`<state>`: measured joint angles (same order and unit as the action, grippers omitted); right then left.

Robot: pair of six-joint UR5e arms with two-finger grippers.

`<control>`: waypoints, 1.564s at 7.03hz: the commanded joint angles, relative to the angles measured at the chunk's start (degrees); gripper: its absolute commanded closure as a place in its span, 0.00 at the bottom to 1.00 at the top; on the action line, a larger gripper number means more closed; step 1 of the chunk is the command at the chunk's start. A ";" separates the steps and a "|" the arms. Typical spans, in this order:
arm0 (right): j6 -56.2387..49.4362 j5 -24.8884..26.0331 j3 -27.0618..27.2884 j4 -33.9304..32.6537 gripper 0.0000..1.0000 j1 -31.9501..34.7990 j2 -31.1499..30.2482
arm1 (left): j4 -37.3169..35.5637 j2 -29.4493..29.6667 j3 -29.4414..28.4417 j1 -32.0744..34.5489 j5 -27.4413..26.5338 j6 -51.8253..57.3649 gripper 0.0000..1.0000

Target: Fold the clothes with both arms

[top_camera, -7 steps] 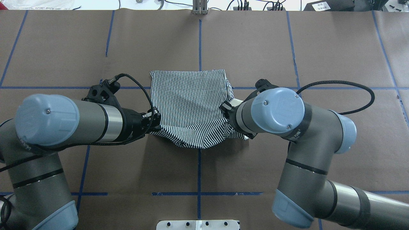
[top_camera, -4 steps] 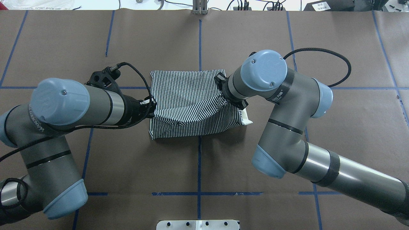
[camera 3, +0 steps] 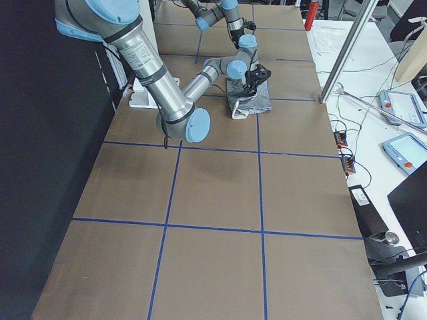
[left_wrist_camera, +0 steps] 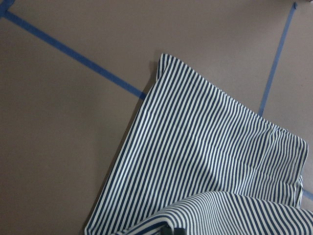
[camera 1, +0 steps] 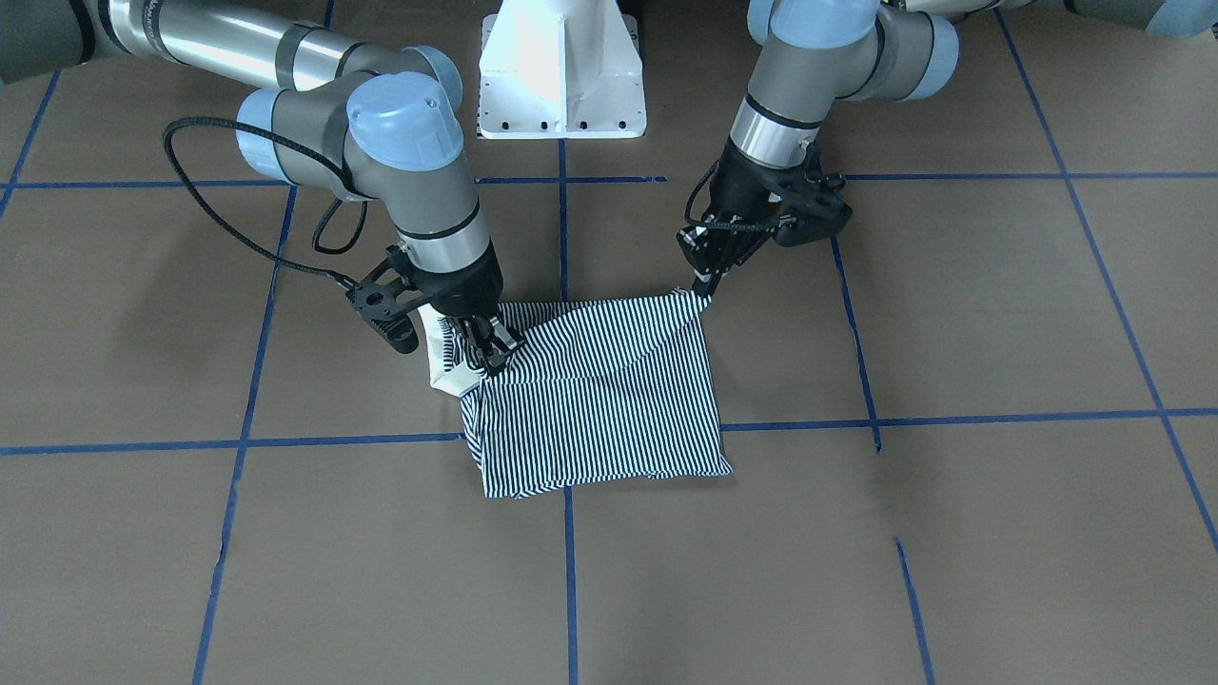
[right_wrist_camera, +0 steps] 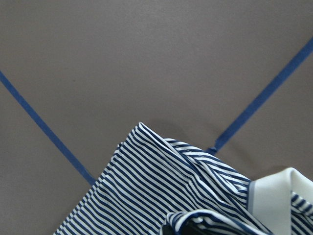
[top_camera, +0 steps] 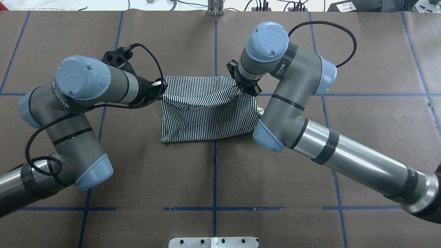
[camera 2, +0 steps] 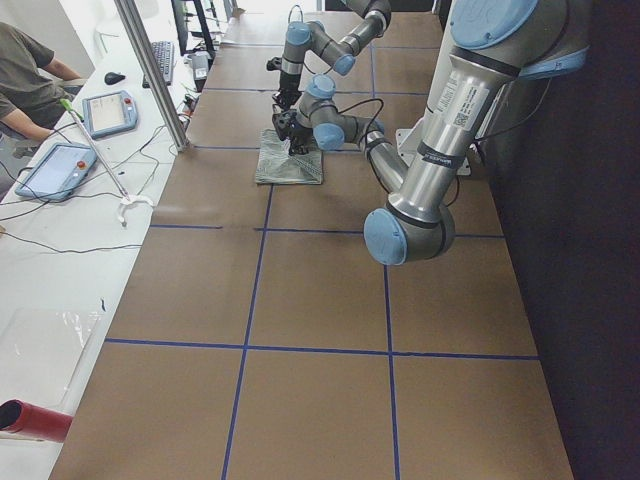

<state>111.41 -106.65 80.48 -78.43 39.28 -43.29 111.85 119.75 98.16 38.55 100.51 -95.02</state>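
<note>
The striped polo shirt [top_camera: 206,117] lies folded on the brown table, its near edge lifted and carried over toward the far edge. My left gripper [top_camera: 162,90] is shut on the shirt's left corner, well above the table. My right gripper [top_camera: 241,89] is shut on the right corner. In the front-facing view the left gripper [camera 1: 704,281] pinches the shirt [camera 1: 599,400] on the view's right and the right gripper [camera 1: 495,357] on the view's left, beside the cream collar [camera 1: 442,366]. The wrist views show striped cloth [left_wrist_camera: 205,161] and the collar [right_wrist_camera: 279,196] close below.
Blue tape lines [top_camera: 215,48] grid the table. The white pedestal base [camera 1: 561,67] stands at the robot's side. A metal post [top_camera: 215,8] stands at the far edge. An operator [camera 2: 25,80] and tablets [camera 2: 110,110] are at a side bench.
Both grippers have carried the shirt's near edge away from the robot, over the lying half toward its far edge. Both arms have stretched forward.
</note>
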 commanded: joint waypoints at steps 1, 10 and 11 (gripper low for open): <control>-2.68 -1.37 -19.48 12.62 0.23 2.37 7.58 | 10.80 6.00 -19.67 4.59 -0.31 6.91 0.84; -11.30 -9.98 -9.11 13.57 0.00 8.27 0.14 | 10.15 11.51 -18.21 1.37 5.75 14.68 1.00; -11.48 -9.98 -9.11 13.57 0.00 8.27 -0.12 | 9.97 14.87 -22.70 -1.26 5.75 16.43 1.00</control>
<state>100.19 -116.67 71.16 -64.91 47.59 -43.00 122.32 130.17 80.73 40.23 106.22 -80.44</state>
